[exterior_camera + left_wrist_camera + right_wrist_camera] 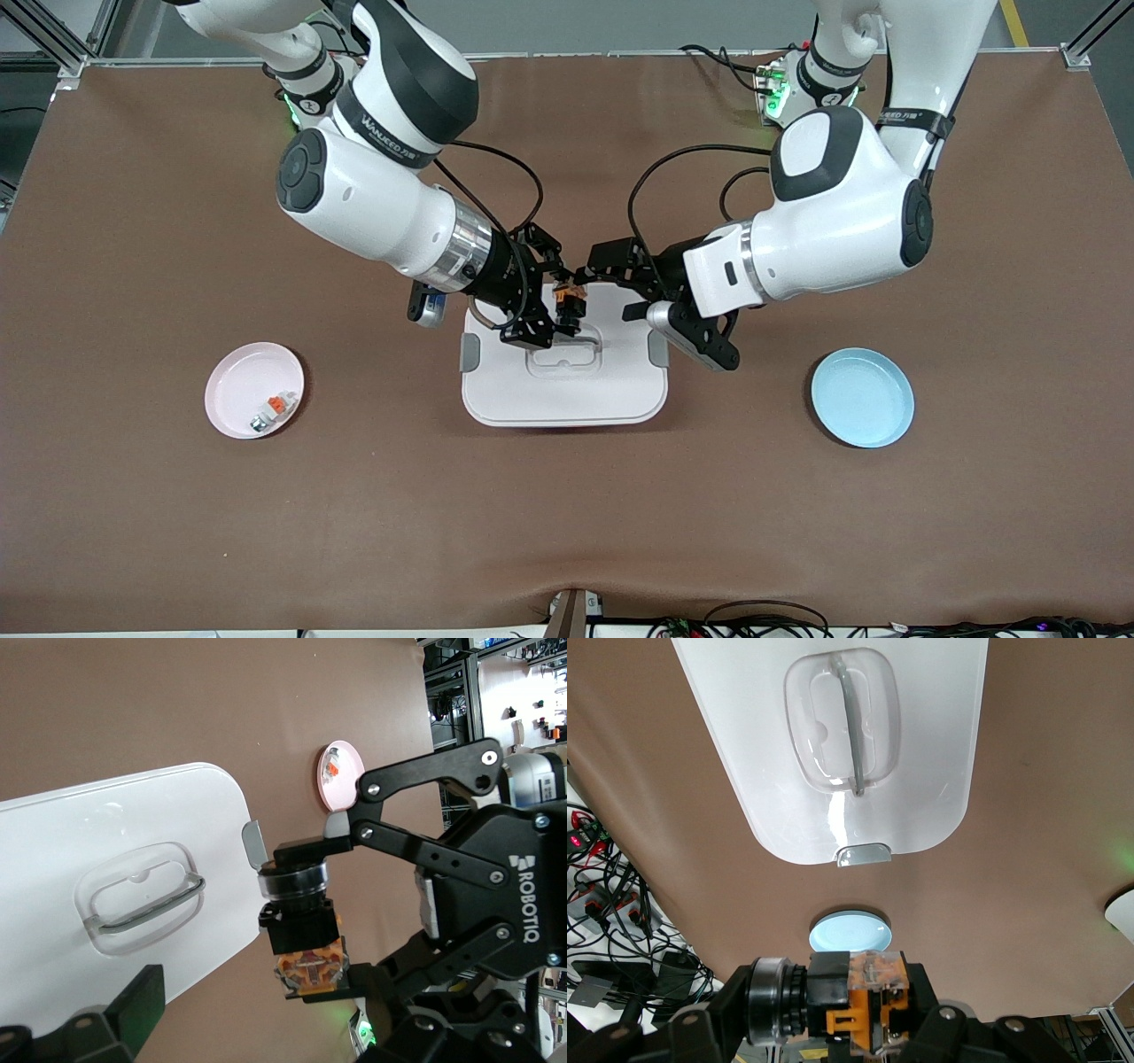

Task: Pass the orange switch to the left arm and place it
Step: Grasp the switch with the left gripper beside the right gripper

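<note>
- Two white arms with black joint bands: the right arm (372, 204) and the left arm (842, 213) both reach in from the top of the frame to its middle.
- Two black claws. The right claw (558, 303) is over the lid of the box (567, 394) and is closed on the orange switch (570, 306), clamping it end to end.
- The left claw (592, 270) is over the upper edge of the box, just beside the switch; it is parted.
- One orange switch, in the air above the box lid at mid-frame. It has a black body, a silvery ring at one end and an orange block under a clear cover at the other.
- One box: white, smooth plastic, rounded corners, grey side latches and a recessed handle in the lid.
- Two round, shallow plates. The pink plate (226, 377) lies toward the right arm's end of the tabletop (567, 532) and holds a small white-grey part with an orange tab (278, 405). The blue plate (862, 399) lies toward the left arm's end.
- Both plates lie well apart from the box, with bare brown matte tabletop between them.
- A wide bare band of tabletop fills the lower part of the frame.
</note>
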Robot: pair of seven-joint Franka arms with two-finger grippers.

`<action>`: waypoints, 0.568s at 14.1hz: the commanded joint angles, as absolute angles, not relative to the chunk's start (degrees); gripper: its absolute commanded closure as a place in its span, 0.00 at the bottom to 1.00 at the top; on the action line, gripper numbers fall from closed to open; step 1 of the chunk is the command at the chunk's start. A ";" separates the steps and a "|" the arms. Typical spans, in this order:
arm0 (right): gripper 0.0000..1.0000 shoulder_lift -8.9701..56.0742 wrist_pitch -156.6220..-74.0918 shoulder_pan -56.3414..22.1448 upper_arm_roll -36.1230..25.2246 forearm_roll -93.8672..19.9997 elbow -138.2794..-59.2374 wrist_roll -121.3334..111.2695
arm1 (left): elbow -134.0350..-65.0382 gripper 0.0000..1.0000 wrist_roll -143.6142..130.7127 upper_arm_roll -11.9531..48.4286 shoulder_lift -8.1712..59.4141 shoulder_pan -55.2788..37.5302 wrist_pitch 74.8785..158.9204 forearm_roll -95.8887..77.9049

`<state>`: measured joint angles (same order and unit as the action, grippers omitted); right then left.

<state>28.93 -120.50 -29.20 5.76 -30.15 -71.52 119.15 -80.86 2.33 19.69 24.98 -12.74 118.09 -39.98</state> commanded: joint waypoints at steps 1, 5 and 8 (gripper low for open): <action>1.00 29.62 -120.93 -29.88 5.27 -30.85 -69.96 120.15 | -79.37 0.00 2.37 19.78 26.01 -13.80 120.23 -41.13; 1.00 30.41 -122.78 -30.32 5.27 -30.76 -69.96 120.32 | -79.28 0.00 2.46 19.69 26.98 -15.38 124.26 -41.13; 1.00 30.41 -122.78 -30.41 5.27 -30.76 -70.05 120.23 | -79.19 0.02 2.64 19.69 27.60 -15.47 125.51 -41.13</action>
